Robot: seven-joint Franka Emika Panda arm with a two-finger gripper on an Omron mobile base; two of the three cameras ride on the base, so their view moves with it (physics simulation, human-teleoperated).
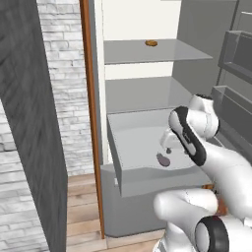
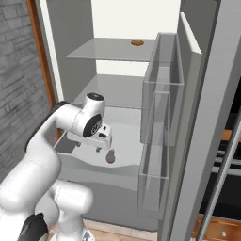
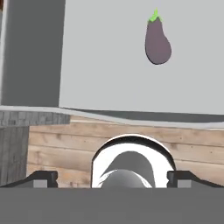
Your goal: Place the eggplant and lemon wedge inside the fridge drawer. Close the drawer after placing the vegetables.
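Wide-open and empty, the gripper [image 3: 112, 178] hangs just above the eggplant [image 3: 157, 41] lying loose on the pulled-out fridge drawer's [image 1: 147, 184] pale grey floor, wood flooring [image 3: 65, 144] below.

Two base cameras are looking forward and down from behind the arm's left and right, both taking in the open fridge drawer [image 1: 147, 182] and the eggplant [image 1: 163, 160] inside. The hand camera is peering straight down, close over the same eggplant and drawer floor.
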